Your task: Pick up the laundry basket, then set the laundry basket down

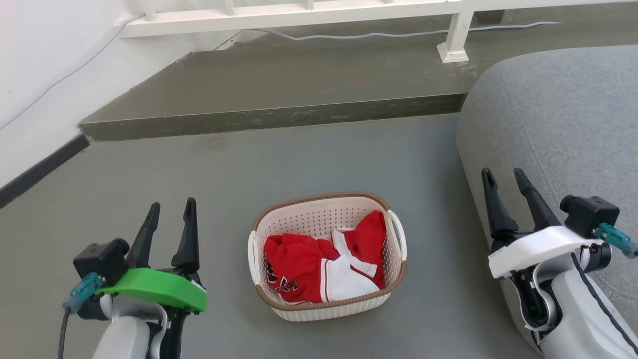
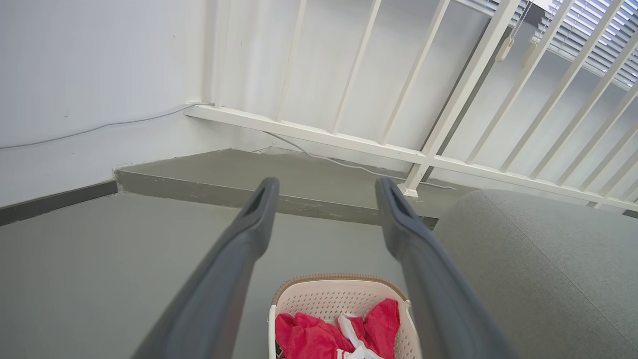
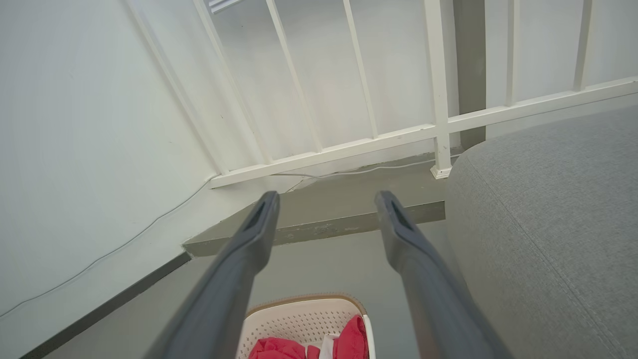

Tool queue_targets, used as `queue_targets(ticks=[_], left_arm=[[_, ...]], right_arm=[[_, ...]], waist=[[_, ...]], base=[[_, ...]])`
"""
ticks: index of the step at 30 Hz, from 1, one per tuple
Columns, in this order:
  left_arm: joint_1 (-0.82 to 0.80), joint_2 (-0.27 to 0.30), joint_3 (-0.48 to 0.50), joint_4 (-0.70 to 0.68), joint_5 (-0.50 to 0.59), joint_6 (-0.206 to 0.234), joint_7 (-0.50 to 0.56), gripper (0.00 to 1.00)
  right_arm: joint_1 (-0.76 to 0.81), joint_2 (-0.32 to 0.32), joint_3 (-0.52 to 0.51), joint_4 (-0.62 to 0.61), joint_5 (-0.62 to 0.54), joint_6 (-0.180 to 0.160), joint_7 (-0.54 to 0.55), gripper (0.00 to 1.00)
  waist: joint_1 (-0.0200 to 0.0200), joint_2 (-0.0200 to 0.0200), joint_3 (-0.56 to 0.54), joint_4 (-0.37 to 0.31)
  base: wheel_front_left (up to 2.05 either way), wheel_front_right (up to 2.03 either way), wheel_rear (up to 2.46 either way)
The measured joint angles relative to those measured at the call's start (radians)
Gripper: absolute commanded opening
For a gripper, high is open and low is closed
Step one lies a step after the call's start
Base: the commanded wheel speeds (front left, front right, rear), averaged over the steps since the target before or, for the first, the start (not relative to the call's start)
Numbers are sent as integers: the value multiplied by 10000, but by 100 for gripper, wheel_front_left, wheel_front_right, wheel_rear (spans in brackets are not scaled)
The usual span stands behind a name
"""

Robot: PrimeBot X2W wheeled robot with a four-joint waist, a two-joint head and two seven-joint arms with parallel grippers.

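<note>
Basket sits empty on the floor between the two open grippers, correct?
No, it is not empty: the head view shows the basket holding red and white clothes. It does sit on the floor between the open left gripper and right gripper.

The laundry basket is a small, rounded-rectangular tub of cream-white plastic, its walls pierced with rows of small holes; a brown woven-look rim runs round the top edge; two white handles curve off its two short sides; it stands upright and level on the grey floor, slightly turned so one corner sits nearest; inside lies a crumpled red and white garment, heaped toward the near end, the far inner wall left bare.
</note>
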State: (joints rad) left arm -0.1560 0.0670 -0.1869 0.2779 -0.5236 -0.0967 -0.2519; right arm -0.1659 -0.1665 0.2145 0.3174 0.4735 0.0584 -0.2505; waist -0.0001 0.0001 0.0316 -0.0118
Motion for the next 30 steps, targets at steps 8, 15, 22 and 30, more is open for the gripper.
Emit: queue_targets(ticks=[8, 15, 22, 30], left_arm=[[261, -117, 113, -194, 71, -12, 0, 100], [346, -140, 151, -336, 192, -100, 0, 100], [397, -163, 190, -401, 368, -102, 0, 100], [464, -198, 169, -322, 366, -144, 17, 0]], right_arm=[[216, 119, -148, -249, -165, 2, 0, 100], [357, 213, -234, -395, -362, 13, 0, 100], [480, 268, -374, -512, -514, 27, 0, 100], [554, 387, -414, -426, -594, 29, 6, 0]], waist=[[0, 0, 32, -1], [0, 0, 75, -10], [0, 0, 99, -20], [0, 0, 108, -27]], base=[[0, 0, 0], [0, 0, 0], [0, 0, 0], [0, 0, 0]])
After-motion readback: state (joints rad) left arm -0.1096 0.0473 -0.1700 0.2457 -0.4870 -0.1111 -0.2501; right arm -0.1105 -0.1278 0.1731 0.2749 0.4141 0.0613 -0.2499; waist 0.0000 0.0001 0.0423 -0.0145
